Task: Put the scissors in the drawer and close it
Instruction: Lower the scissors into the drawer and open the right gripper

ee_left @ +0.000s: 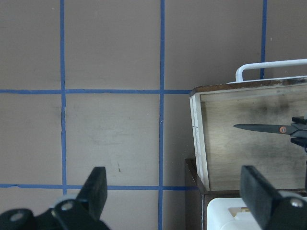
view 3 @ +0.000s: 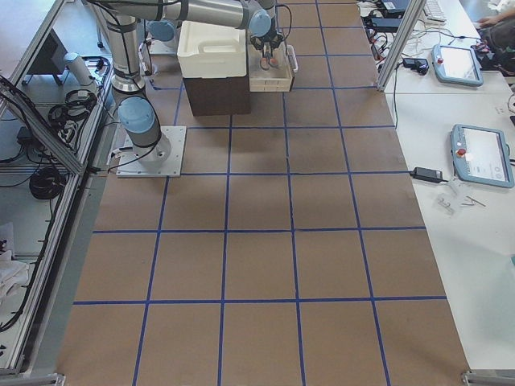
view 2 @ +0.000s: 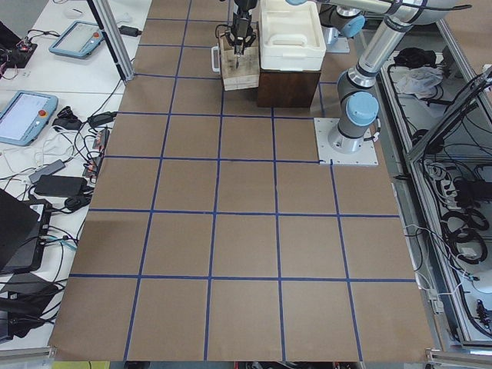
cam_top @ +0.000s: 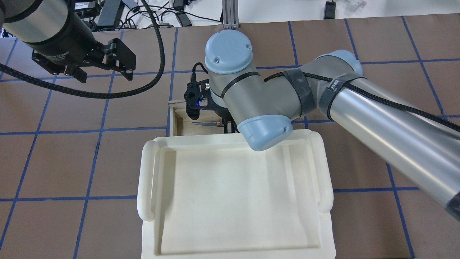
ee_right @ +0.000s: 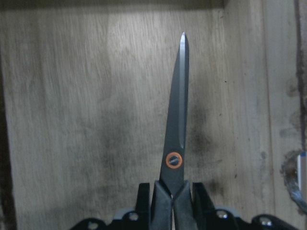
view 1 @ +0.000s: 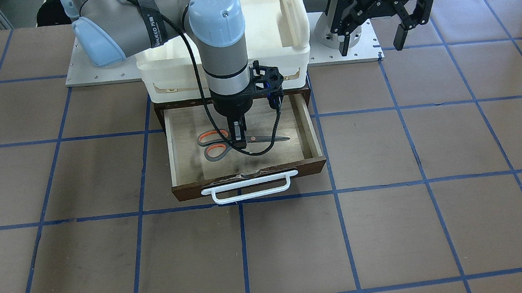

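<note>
The drawer [view 1: 309,133] stands pulled open in front of the dark cabinet, with its white bar handle [view 1: 246,188] toward the camera. The scissors [view 1: 215,152] are inside it, at or just above the plywood floor, with the blades pointing to the view's right. My right gripper [view 1: 240,141] reaches straight down into the drawer and is shut on the scissors [ee_right: 176,124] just behind the pivot. The blades also show in the overhead view [cam_top: 206,123]. My left gripper [view 1: 372,41] is open and empty, hanging above the table beside the drawer [ee_left: 196,139].
A white plastic tray [cam_top: 147,180] sits on top of the cabinet [view 1: 158,110], behind the drawer. The right arm's wrist [cam_top: 266,133] hangs over the tray's near edge. Brown table with blue grid lines lies all around; a white desk stands beyond the near edge.
</note>
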### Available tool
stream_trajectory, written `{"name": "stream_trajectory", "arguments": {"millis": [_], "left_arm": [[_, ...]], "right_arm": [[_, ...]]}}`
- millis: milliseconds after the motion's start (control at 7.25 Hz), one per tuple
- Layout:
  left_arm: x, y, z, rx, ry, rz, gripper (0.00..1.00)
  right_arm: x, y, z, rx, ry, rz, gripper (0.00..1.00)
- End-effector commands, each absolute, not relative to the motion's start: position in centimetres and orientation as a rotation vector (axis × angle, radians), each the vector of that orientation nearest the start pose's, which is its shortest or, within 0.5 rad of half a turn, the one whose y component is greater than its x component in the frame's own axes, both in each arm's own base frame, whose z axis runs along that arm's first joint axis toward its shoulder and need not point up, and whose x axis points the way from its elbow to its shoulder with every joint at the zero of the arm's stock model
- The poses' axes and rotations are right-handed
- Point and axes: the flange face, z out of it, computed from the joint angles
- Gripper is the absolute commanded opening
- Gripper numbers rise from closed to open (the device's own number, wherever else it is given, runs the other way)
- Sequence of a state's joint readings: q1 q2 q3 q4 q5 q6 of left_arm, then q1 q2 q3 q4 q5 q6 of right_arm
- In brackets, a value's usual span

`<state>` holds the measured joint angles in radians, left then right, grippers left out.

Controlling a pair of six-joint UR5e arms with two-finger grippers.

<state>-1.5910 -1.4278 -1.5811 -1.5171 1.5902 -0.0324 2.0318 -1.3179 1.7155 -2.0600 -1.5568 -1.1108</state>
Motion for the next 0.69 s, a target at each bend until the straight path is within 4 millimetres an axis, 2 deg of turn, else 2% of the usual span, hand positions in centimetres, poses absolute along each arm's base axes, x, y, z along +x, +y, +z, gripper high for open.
{"name": "stream_trajectory", "arguments": {"millis": [0, 276, 552], "left_arm": [[-14.0, -44.1, 55.8, -0.02, 3.109, -0.3, 1.0], [-14.1, -44.1, 55.7, -0.021, 3.12, -0.296, 1.0], [-14.1, -44.0, 56.0, -0.027, 3.115, -0.295, 1.0]], "right_arm": [[37.6, -45.0, 31.6, -2.204, 2.241, -0.093, 0.04], [37.5, -45.0, 31.0, -2.218, 2.224, -0.076, 0.05], [37.4, -44.7, 30.0, -2.109, 2.308, -0.022, 0.27]]}}
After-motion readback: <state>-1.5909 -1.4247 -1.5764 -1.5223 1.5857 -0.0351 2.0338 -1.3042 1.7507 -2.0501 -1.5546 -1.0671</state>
